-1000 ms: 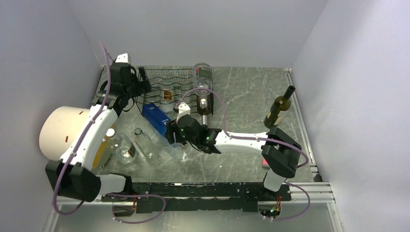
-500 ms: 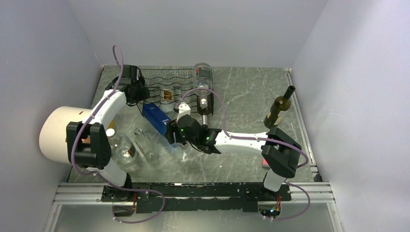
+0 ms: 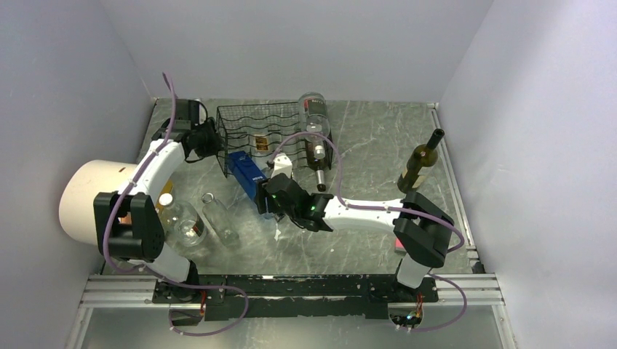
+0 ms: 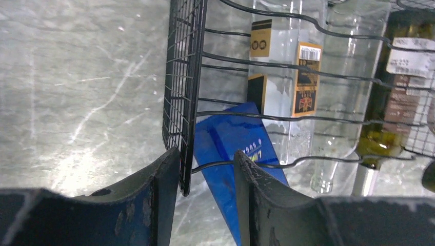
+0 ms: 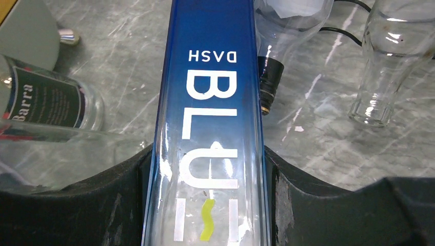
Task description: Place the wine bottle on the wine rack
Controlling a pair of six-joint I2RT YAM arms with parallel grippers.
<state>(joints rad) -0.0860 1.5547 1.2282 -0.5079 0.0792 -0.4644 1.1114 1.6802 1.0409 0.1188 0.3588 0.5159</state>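
The black wire wine rack [image 3: 258, 127] stands at the back of the table, with a clear bottle [image 3: 314, 127] lying on its right side. My left gripper [image 3: 211, 139] is at the rack's left front corner, and its jaws are partly closed around the mesh side panel [image 4: 182, 77]. My right gripper [image 3: 268, 198] is shut on a blue glass bottle [image 3: 247, 173], which lies slanted with its far end at the rack's front. In the right wrist view the blue bottle [image 5: 210, 102] fills the space between both pads of the gripper [image 5: 208, 169]. The same blue bottle [image 4: 231, 148] shows through the rack's rods.
A green wine bottle [image 3: 420, 163] stands upright at the right. A slim clear bottle [image 3: 218, 218] and a round glass jar [image 3: 182, 218] lie near the left arm. A large white cylinder [image 3: 91, 200] sits at the left edge. Grey walls close in on three sides.
My left gripper has partly closed around the rack's left corner, and the left arm has come down. The rack and the blue bottle have shifted a little to the right.
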